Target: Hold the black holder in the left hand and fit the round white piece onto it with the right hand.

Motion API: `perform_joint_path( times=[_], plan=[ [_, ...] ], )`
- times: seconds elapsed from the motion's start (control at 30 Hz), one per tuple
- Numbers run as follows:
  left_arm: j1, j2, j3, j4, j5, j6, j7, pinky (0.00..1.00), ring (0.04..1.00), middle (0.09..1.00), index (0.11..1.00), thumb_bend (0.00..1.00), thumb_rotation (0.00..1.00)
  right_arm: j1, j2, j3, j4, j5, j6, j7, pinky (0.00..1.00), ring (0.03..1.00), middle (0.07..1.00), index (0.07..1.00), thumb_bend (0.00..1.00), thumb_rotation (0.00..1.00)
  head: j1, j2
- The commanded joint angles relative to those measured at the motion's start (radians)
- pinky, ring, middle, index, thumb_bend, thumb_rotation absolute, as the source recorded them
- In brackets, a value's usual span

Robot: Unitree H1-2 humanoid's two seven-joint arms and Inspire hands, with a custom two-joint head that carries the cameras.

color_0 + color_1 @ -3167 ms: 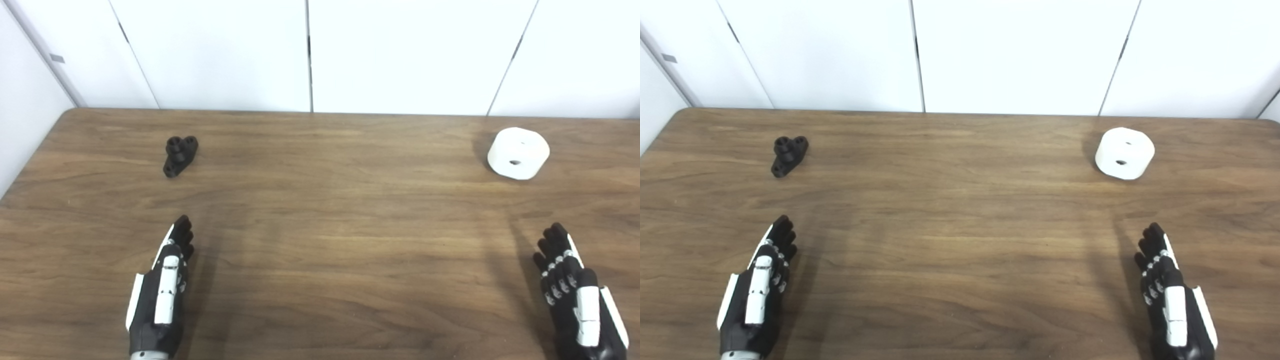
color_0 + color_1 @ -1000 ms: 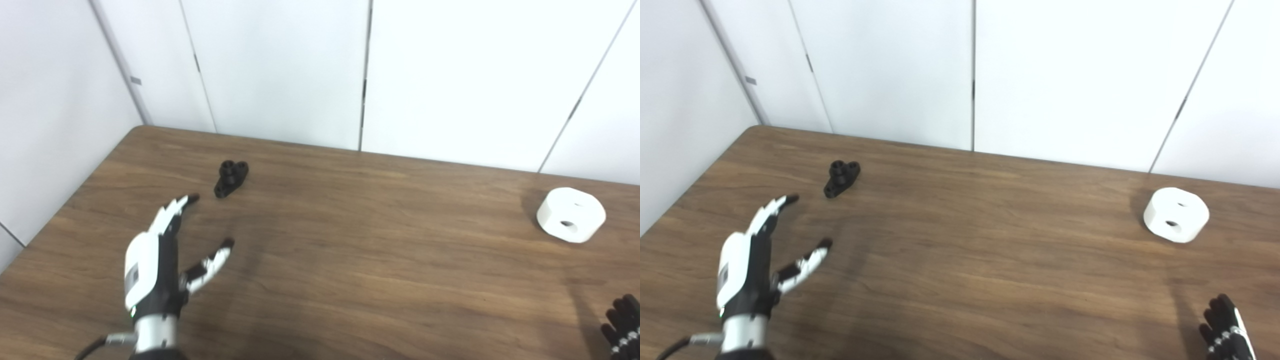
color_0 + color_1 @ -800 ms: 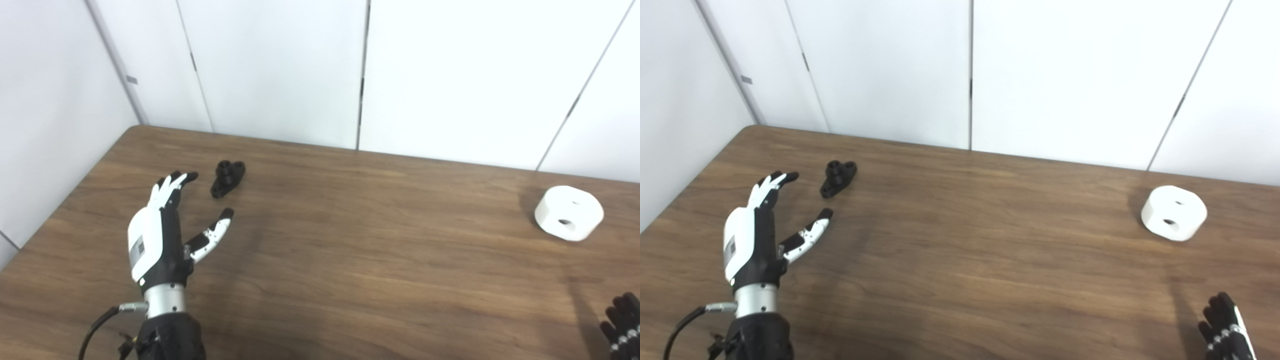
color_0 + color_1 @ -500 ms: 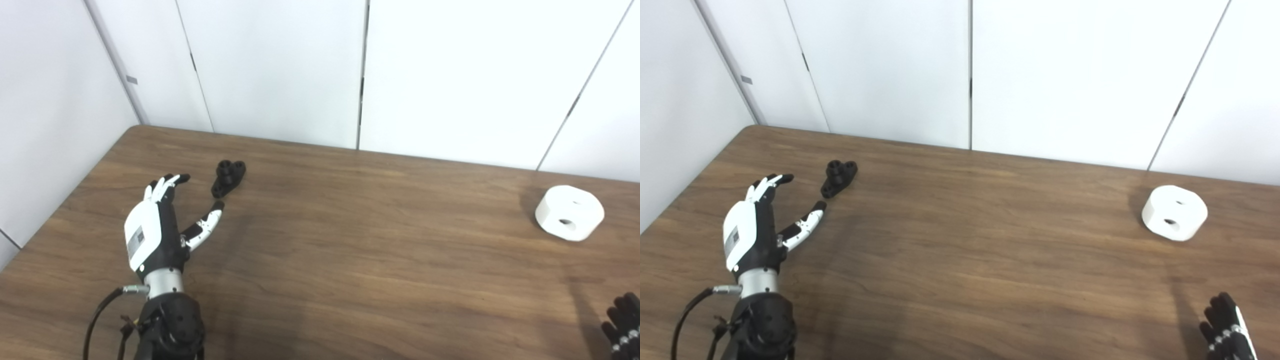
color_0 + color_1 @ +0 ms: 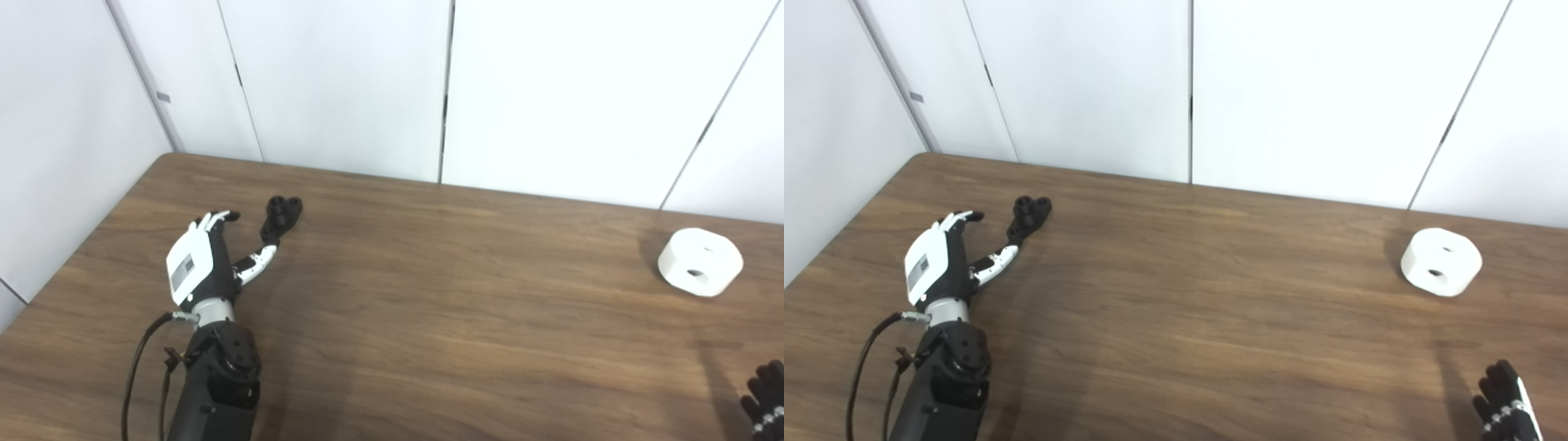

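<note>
One black holder (image 5: 281, 217) lies just beyond left hand (image 5: 205, 263) (fingers spread).

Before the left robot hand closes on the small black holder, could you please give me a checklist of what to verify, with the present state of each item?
1. Left robot hand open, fingers apart: ok.
2. Small black plastic holder lying free on the brown wooden table, only the left thumb beside it: ok.
3. Holder between thumb and fingers: not ok; it lies just beyond the thumb tip, to the right of the fingers.
4. Thumb touching the holder: cannot tell; the tip sits at its near end.
5. Round white piece free at the table's right side, hole visible: ok.
6. Right robot hand ready: cannot tell; only dark fingertips show at the bottom edge.
</note>
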Motion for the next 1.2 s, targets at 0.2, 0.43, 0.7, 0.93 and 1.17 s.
perform_joint_path(
  times=[0.2, 0.43, 0.7, 0.93, 1.17],
  plan=[
    [-0.108, 0.040, -0.007, 0.104, 0.067, -0.002, -0.012, 0.98, 0.970, 0.919, 0.790, 0.76, 0.42, 0.003, 0.026, 0.018, 0.045, -0.021, 0.004, -0.013, 1.00, 1.000, 1.000, 0.999, 0.70, 1.00, -0.005, -0.007],
    [-0.165, 0.045, 0.014, 0.176, 0.080, -0.002, -0.039, 0.98, 0.981, 0.930, 0.799, 0.77, 0.44, 0.002, 0.035, 0.018, 0.050, 0.000, 0.002, -0.011, 1.00, 1.000, 0.992, 0.983, 0.70, 1.00, -0.006, -0.015],
    [-0.218, 0.042, 0.033, 0.220, 0.071, -0.002, -0.074, 0.97, 0.969, 0.918, 0.782, 0.78, 0.41, 0.008, 0.033, 0.022, 0.047, 0.008, -0.005, -0.001, 1.00, 1.000, 0.992, 0.977, 0.67, 0.98, -0.006, -0.015],
    [-0.253, 0.054, 0.025, 0.290, 0.089, -0.002, -0.062, 0.96, 0.957, 0.911, 0.777, 0.77, 0.40, 0.011, 0.033, 0.023, 0.050, 0.015, -0.017, 0.006, 1.00, 1.000, 0.996, 0.963, 0.64, 0.97, -0.008, -0.014],
    [-0.262, 0.050, 0.025, 0.309, 0.105, -0.002, -0.071, 0.95, 0.958, 0.907, 0.753, 0.76, 0.37, 0.011, 0.032, 0.020, 0.043, 0.015, -0.006, 0.001, 1.00, 1.000, 0.990, 0.957, 0.66, 0.97, -0.008, -0.009]
  ],
)
